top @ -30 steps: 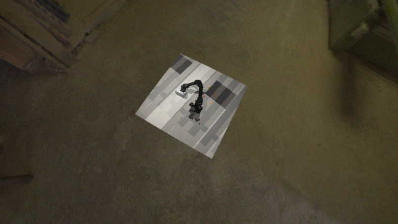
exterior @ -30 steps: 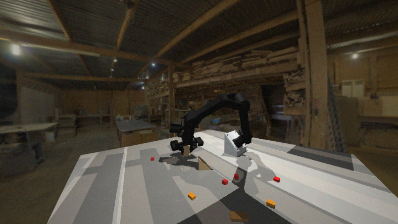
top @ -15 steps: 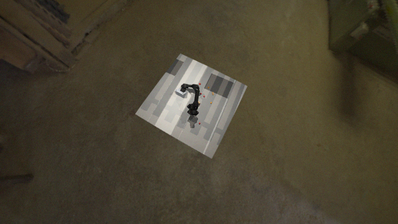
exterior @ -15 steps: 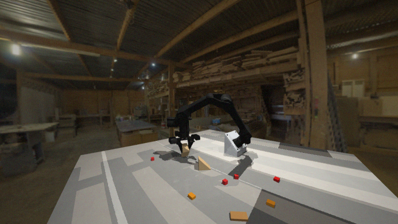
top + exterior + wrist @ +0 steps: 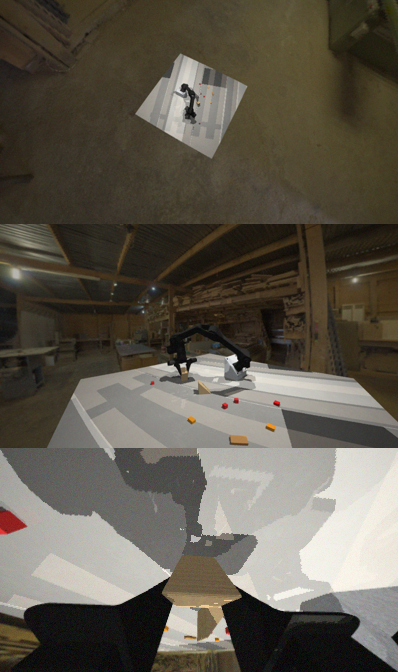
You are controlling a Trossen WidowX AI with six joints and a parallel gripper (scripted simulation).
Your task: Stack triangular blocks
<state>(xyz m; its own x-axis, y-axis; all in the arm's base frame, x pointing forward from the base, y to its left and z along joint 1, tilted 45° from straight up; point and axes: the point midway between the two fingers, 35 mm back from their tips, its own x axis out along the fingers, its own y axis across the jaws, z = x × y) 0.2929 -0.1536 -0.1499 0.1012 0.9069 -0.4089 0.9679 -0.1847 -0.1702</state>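
"Gripper (image 5: 183,374) (image 5: 197,579) clamped on one triangular block (image 5: 184,374) (image 5: 200,579)!"

"And its partner (image 5: 198,103) (image 5: 203,387)?"

"Standing apart on the worktop (image 5: 166,122) (image 5: 125,401), well in from every edge, slope uncovered!"

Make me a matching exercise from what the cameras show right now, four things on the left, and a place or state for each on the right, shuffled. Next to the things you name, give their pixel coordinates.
Column one:
1. Gripped triangular block (image 5: 184,374) (image 5: 197,579)
2. Other triangular block (image 5: 198,103) (image 5: 203,388)
3. White base bracket (image 5: 180,93) (image 5: 231,369)
4. Tan rectangular block (image 5: 212,93) (image 5: 239,440)

Column two:
A. at the foot of the arm
B. standing on the table, outside the tool
C. lying flat, nearest the exterior camera
D. between the tool's fingers

Right pairs: 1-D, 2-B, 3-A, 4-C
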